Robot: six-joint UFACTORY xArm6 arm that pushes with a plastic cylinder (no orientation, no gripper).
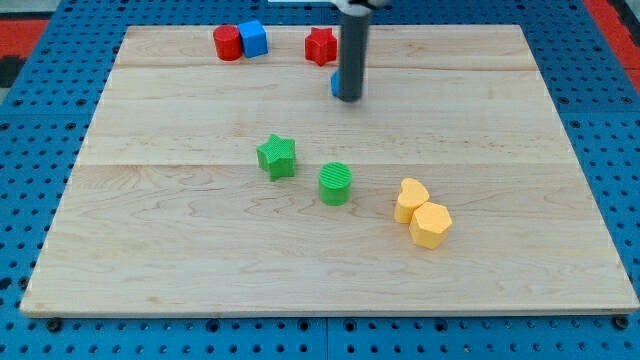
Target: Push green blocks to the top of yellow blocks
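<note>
A green star block (277,157) lies left of the board's middle. A green cylinder block (335,184) lies just to its lower right. Two yellow blocks touch each other at the lower right: a rounded one (410,199) and a hexagonal one (431,225) below it. My tip (349,97) is at the end of the dark rod near the view's top, well above the green blocks. It stands right in front of a blue block (337,84), which it mostly hides.
A red block (228,43) and a blue cube (253,38) touch at the top left. A red star block (321,46) lies at the top centre. The wooden board (150,250) sits on a blue perforated table.
</note>
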